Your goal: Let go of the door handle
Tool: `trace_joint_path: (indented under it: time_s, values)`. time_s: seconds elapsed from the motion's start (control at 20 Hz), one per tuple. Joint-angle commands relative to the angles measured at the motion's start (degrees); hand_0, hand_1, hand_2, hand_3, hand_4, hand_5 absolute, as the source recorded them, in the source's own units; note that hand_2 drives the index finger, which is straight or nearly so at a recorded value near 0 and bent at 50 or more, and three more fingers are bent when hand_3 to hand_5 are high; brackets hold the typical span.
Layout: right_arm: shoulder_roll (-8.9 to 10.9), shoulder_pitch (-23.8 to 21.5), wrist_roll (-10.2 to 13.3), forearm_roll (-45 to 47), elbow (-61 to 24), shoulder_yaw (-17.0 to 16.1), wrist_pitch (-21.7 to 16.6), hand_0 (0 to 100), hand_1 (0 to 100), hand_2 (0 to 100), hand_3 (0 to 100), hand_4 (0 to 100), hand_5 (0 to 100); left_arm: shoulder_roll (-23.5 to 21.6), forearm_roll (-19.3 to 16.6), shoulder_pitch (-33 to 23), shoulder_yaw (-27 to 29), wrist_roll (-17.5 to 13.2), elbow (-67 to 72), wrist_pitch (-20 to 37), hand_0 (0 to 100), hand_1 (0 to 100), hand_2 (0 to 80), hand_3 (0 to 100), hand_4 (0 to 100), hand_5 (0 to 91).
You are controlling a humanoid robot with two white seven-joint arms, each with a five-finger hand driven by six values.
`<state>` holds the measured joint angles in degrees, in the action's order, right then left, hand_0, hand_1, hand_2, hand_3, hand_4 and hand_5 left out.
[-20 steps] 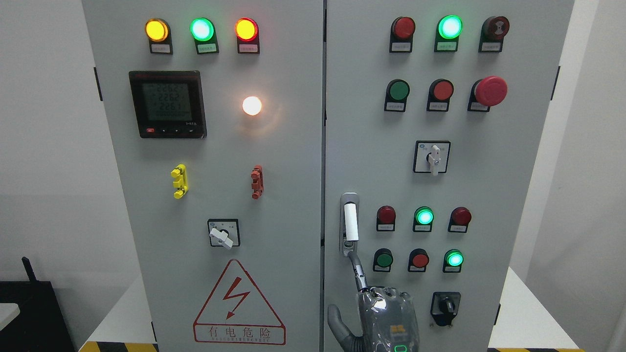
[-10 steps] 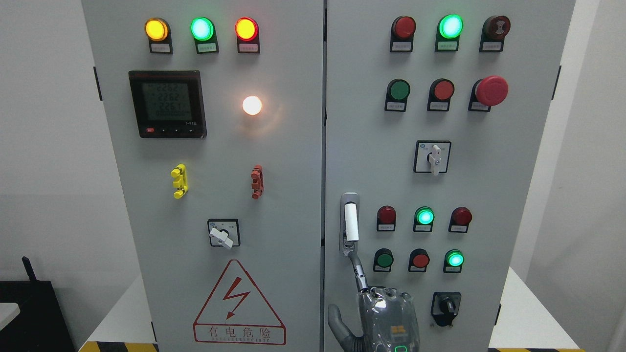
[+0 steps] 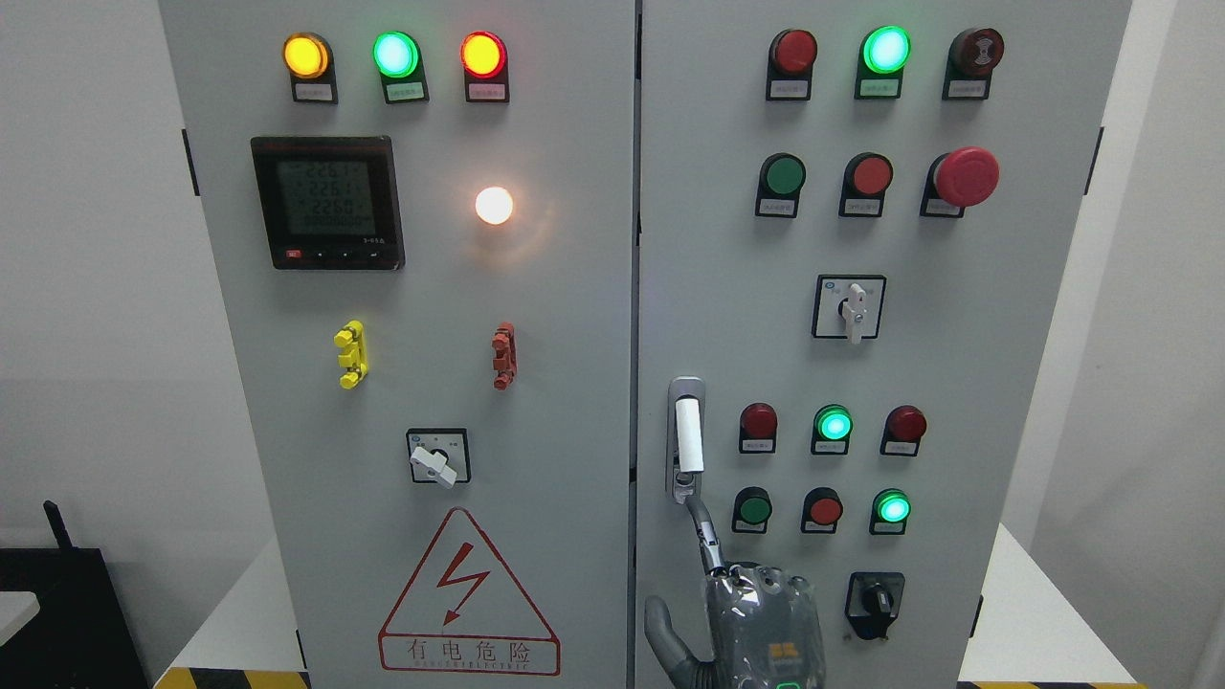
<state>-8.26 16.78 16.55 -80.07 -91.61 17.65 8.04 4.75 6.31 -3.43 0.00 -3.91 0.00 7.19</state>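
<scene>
Right hand [image 3: 761, 622] sits just below the door handle [image 3: 687, 440], which stands upright at the left edge of the right cabinet door [image 3: 957, 364]. My hand is loose and grips nothing. Index finger [image 3: 705, 541] reaches up, tip at the handle's lower end. To release cleanly, I'd draw the finger straight down and away, with no sideways tug.

Grey robot hand [image 3: 756, 622] under clear plastic wrap, orange mark, green light

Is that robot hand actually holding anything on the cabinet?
No full grasp: the right hand has one extended finger reaching the bottom end of the door handle; whether it hooks it cannot be told.
</scene>
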Motion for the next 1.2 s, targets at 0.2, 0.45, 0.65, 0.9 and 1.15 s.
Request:
trace_joint_path:
  time_s: [0.2, 0.45, 0.65, 0.9, 1.15]
  values:
    - [0.0, 0.0, 0.3, 0.0, -3.3, 0.4, -0.2, 39, 39, 14, 100, 100, 97, 0.0, 0.0, 0.0, -0.7, 0.0, -0.9, 0.0, 12, 39, 0.0, 0, 0, 0.0]
    - [0.0, 0.0, 0.3, 0.0, -4.5, 0.5, -0.2, 39, 39, 14, 100, 100, 97, 0.0, 0.0, 0.0, -0.7, 0.0, -0.9, 0.0, 12, 39, 0.0, 0, 0, 0.0]
    - [-0.09, -0.2, 0.7, 0.1, -5.2, 0.6, -0.3, 39, 39, 16, 100, 100, 97, 0.0, 0.0, 0.0, -0.7, 0.0, -0.9, 0.0, 12, 39, 0.0, 0, 0, 0.0]
    - [0.0, -2.3, 5.2, 0.3, -5.2, 0.0, -2.8, 42, 41, 36, 100, 100, 97, 0.0, 0.0, 0.0, -0.7, 0.0, -0.9, 0.0, 12, 39, 0.0, 0, 0, 0.0]
    - [0.0, -2.5, 6.2, 3.9, -6.4, -0.3, -3.9, 47, 44, 63, 100, 100, 97, 0.0, -0.1, 0.0, -0.7, 0.0, -0.9, 0.0, 12, 39, 0.0, 0, 0, 0.0]
